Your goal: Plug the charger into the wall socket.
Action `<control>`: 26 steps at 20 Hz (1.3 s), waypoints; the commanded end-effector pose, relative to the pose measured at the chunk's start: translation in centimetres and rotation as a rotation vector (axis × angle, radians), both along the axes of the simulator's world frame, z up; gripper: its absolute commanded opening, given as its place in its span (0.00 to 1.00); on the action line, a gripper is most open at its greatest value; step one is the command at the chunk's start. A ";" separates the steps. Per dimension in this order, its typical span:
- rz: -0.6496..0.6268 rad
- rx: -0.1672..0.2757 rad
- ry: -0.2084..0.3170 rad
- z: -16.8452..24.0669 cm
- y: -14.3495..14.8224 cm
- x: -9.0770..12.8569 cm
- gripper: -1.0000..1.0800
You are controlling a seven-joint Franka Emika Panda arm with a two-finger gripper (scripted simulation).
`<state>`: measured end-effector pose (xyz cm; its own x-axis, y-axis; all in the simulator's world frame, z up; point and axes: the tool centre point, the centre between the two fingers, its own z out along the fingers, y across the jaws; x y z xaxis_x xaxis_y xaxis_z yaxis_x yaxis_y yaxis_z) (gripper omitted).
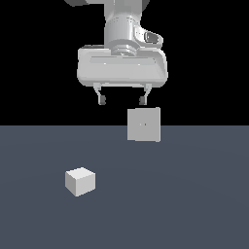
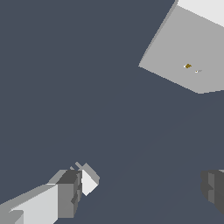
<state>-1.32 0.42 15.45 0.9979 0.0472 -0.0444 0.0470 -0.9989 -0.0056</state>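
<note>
- Hanging above the counter point(image 1: 194, 204), the tool point(image 1: 122, 101) pointed straight down with its two fingers spread wide and nothing between them.
- From the exterior view, the charger point(image 1: 80, 181) sat alone on the counter toward the exterior view's left, well apart from the tool and lower in that picture.
- From the same view, the wall socket point(image 1: 144, 124) stood upright just below the tool's fingertip point(image 1: 142, 100), a tiny dark dot at its centre.
- The wrist view gave the wall socket point(image 2: 183, 52) as a tilted grey slab with a small amber mark, and one finger point(image 2: 70, 192) near a small white shape; I could not tell what that was.
- The counter was plain slate-blue, the room behind it black.
</note>
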 end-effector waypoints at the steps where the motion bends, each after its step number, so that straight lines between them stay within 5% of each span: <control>1: 0.000 0.000 0.000 0.0 0.0 0.0 0.96; 12: 0.111 0.006 -0.017 -1.3 1.4 -1.1 0.96; 26: 0.512 0.030 -0.080 -6.2 5.4 -5.9 0.96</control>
